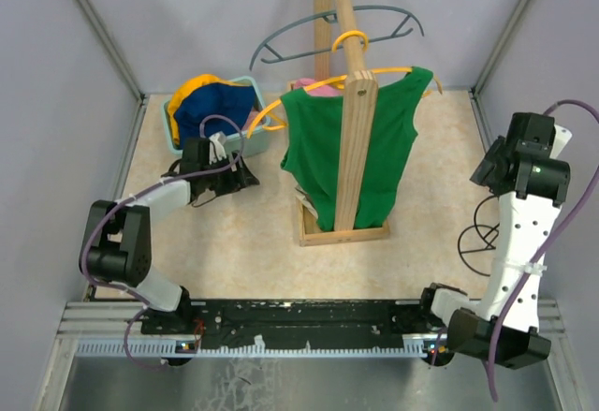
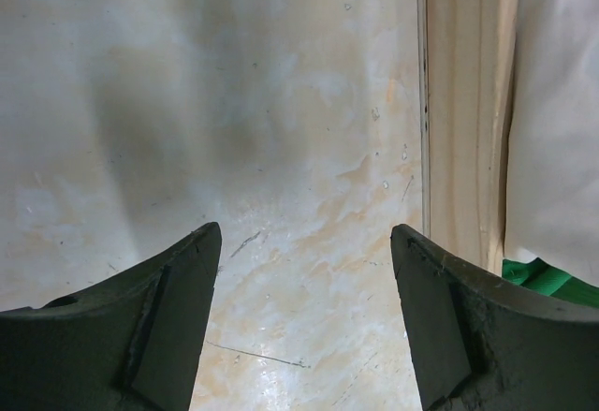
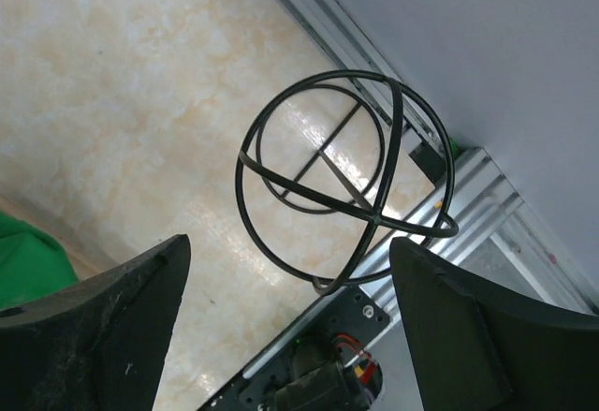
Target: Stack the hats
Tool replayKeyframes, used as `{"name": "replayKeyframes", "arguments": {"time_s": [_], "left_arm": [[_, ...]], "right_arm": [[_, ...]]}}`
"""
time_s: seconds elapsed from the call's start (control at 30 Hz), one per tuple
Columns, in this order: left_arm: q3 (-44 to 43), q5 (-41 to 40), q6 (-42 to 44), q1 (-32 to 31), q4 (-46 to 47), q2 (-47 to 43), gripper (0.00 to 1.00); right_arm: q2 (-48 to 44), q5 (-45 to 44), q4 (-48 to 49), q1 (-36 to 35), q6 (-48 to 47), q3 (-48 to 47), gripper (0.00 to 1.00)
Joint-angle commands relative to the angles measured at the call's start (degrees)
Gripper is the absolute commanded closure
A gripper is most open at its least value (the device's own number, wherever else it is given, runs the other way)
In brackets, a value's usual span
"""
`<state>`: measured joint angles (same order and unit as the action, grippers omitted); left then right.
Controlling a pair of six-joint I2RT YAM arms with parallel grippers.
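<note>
While both arms move over the counter [image 1: 234,252], I'd say the job has barely begun. The hats I can see sit in the teal basket [image 1: 171,123] at about ten o'clock. The navy hat [image 1: 220,111] lies on top, and the yellow-orange hat [image 1: 195,86] is bunched behind it at its eleven o'clock. Something pink [image 1: 304,83] peeks out behind the green shirt [image 1: 342,139] at twelve, but I can't tell if it's a hat, and I can't find the beige one.

The left gripper [image 1: 241,175] hovers just off the basket's five o'clock corner, jaws spread wide with only bare counter between them. The right gripper [image 3: 290,242], over at three o'clock, is also spread and holds nothing. It looks down on a black wire ball frame [image 3: 376,212] standing on the counter, which is quite possibly the form to stack on.

To my eye the left arm should reach first, since it's nearest. I'd have it swing back toward eleven o'clock, come down over the navy crown and pinch a good fold of crown cloth — not the floppy brim, which would droop and drag. It should lift straight up until the hat clears the basket wall. It should also steer wide of the wooden stand [image 1: 354,149] and the shirt hem — soft fabric snags easily
</note>
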<state>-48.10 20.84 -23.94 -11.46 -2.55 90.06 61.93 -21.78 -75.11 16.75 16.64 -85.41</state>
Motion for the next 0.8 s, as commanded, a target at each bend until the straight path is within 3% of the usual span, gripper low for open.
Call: {"name": "replayKeyframes", "arguments": {"time_s": [0.0, 0.2, 0.4, 0.53, 0.77], "left_arm": [[-1.56, 4.31, 1.91, 1.32, 1.11, 1.71, 0.21], [-4.28, 7.34, 0.73, 1.70, 1.50, 5.41, 0.21], [-4.64, 8.57, 0.60, 2.29, 2.20, 7.15, 0.21], [-4.95, 9.41, 0.56, 2.74, 2.18, 8.15, 0.21], [-6.11, 9.85, 0.47, 2.85, 2.00, 9.77, 0.21]], "right_arm": [[1.56, -1.46, 0.65, 1.73, -0.44, 1.40, 0.14], [2.05, -3.15, 3.34, 4.79, -0.56, 5.78, 0.16], [1.23, 0.84, 9.09, 7.73, 0.60, 11.26, 0.19], [2.05, 1.45, 10.92, 7.69, 1.69, 12.74, 0.25], [2.40, 1.14, 13.87, 7.75, 0.05, 14.20, 0.27]]}}
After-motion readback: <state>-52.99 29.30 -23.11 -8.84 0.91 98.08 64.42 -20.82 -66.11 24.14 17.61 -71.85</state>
